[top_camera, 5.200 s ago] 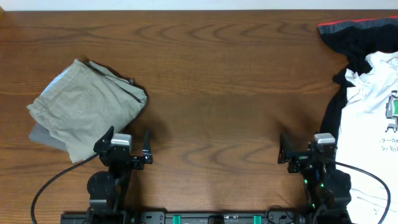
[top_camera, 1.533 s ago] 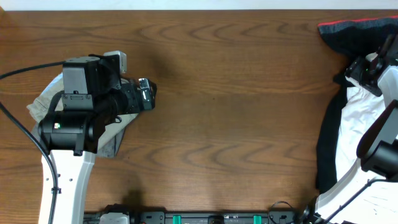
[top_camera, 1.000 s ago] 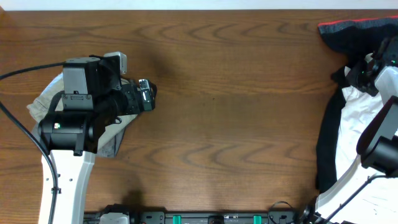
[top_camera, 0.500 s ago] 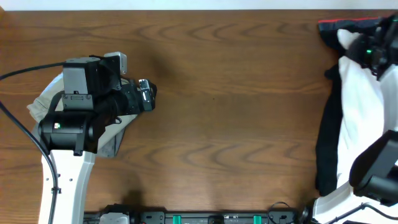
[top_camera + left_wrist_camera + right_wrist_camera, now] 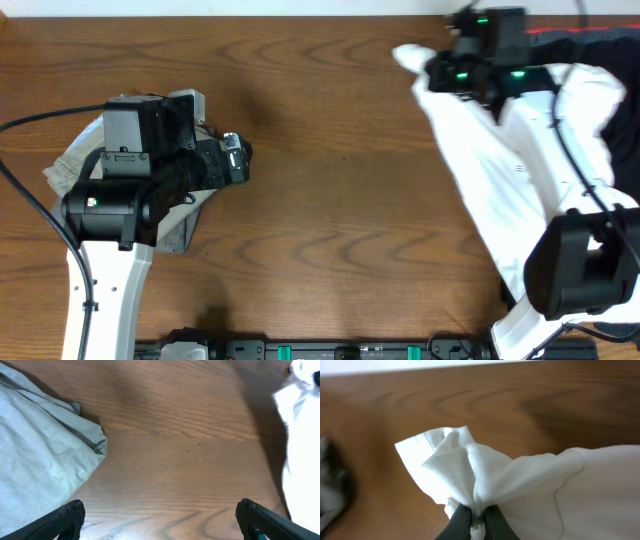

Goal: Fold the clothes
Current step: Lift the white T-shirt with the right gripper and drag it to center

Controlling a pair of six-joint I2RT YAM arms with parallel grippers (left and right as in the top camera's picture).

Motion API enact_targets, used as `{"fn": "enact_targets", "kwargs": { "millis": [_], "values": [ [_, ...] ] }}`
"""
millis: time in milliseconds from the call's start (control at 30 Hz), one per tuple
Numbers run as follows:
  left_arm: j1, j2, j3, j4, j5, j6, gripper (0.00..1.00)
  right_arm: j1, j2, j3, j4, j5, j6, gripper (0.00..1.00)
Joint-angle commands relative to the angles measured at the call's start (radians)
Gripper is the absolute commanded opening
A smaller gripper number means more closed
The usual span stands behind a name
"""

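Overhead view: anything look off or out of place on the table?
The white T-shirt is not flat. The right gripper is shut on a crumpled corner near the table's far edge, and the rest trails as a wrinkled strip towards the near right. The black garment shows beside it at the far right. Nothing looks spilled or damaged.

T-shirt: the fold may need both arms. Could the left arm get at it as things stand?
Probably yes. The left tool is open and empty, and only bare table lies between it and the T-shirt, whose corner the right tool pinches. Whether it stretches that far is uncertain.
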Motion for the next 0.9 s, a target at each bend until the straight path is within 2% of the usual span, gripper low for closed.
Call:
{"fn": "enact_targets", "kwargs": {
  "millis": [0,267,333,400,533,633,733,767,867],
  "values": [
    [-0.003,0.000,0.018,-0.002,-0.033,-0.001,0.98,0.127,-0.004,0.006,0.023,-0.033,-0.018,0.06],
    [-0.003,0.000,0.018,-0.002,-0.117,-0.001,0.98,0.406,0.049,0.006,0.045,0.027,-0.029,0.09],
    [-0.003,0.000,0.018,-0.002,-0.119,-0.001,0.98,0.457,0.061,0.006,0.045,0.027,-0.079,0.19],
    [-0.003,0.000,0.018,-0.002,-0.119,-0.001,0.98,0.494,0.061,0.006,0.035,0.047,-0.132,0.39],
    [-0.003,0.000,0.018,-0.002,-0.119,0.000,0.98,0.488,0.045,0.007,0.023,0.176,-0.127,0.46],
    [-0.003,0.000,0.018,-0.002,-0.119,0.000,0.98,0.411,0.024,0.007,-0.003,0.256,-0.106,0.50],
    [-0.003,0.000,0.018,-0.002,-0.119,0.000,0.98,0.272,0.016,0.007,-0.037,0.310,-0.039,0.48],
    [-0.003,0.000,0.018,-0.002,-0.119,0.000,0.98,0.223,0.016,0.007,-0.047,0.319,-0.010,0.44],
    [-0.003,0.000,0.018,-0.002,-0.118,-0.001,0.98,0.035,0.027,0.007,-0.087,0.310,0.095,0.23]
  ]
}}
